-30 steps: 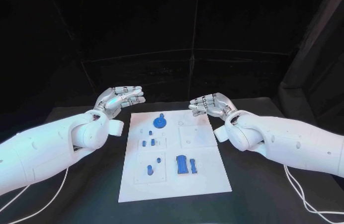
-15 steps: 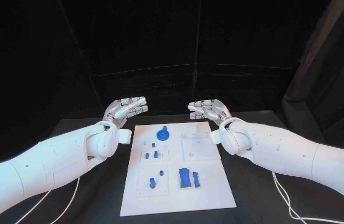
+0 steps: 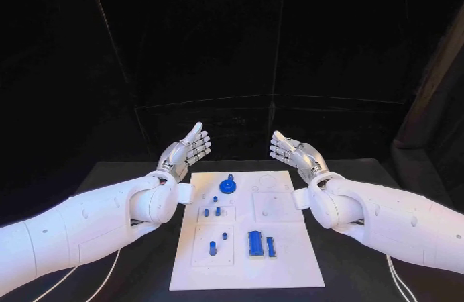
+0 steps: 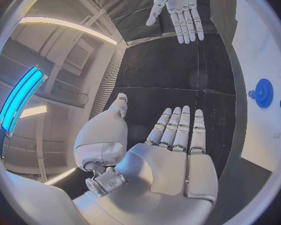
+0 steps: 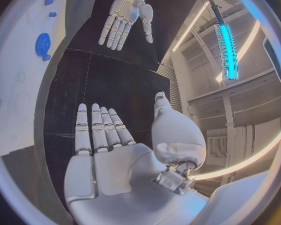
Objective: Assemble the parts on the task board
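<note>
Counter (image 3: 126,174): black, matte; black backdrop behind.
Task board (image 3: 290,262): white plate, flat at counter centre, long side running away from robot.
Parts on task board: blue gear-like disc (image 3: 227,186) near far edge; small blue pegs (image 3: 212,212) left of middle; blue block (image 3: 256,243) toward near end; more pegs (image 3: 218,242) left of block.
Left hand (image 3: 190,152): raised beside task board's far-left corner, fingers straight and spread, holding nothing.
Right hand (image 3: 293,154): raised beside far-right corner, likewise spread, empty.
Bare counter strips flank both long edges of task board.
</note>
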